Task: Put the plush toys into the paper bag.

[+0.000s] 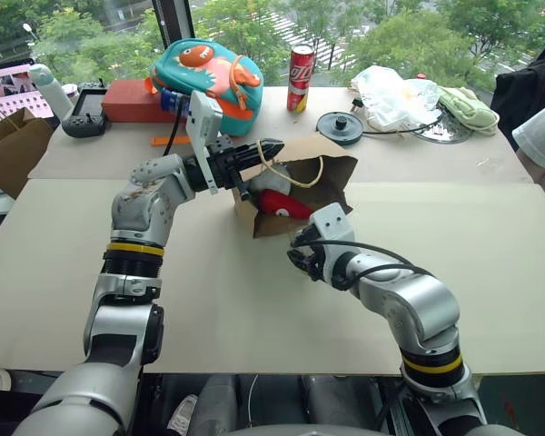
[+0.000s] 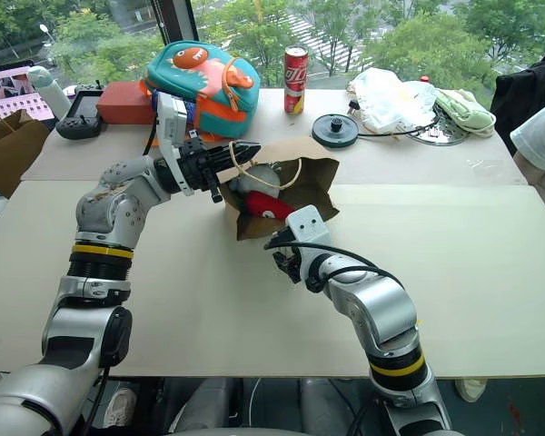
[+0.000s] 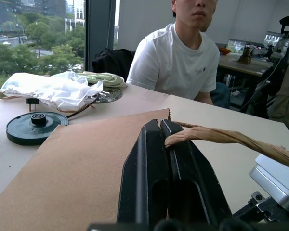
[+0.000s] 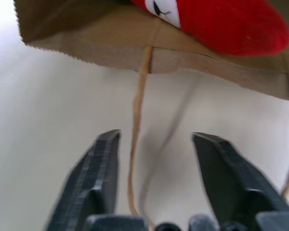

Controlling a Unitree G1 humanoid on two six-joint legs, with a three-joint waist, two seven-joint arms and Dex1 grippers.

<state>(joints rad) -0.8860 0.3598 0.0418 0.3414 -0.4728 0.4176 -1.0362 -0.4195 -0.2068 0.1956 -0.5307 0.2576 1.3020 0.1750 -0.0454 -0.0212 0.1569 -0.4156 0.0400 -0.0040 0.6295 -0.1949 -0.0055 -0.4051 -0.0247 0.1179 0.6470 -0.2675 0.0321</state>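
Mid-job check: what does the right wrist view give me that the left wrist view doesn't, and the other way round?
Right wrist view: the red chili plush lying in the mouth of the paper bag, and the right gripper with its jaws apart, a lower twine handle hanging between them. Left wrist view: the left gripper shut on the upper twine handle, a seated person and a white plastic bag beyond. Both: the paper bag and the table.
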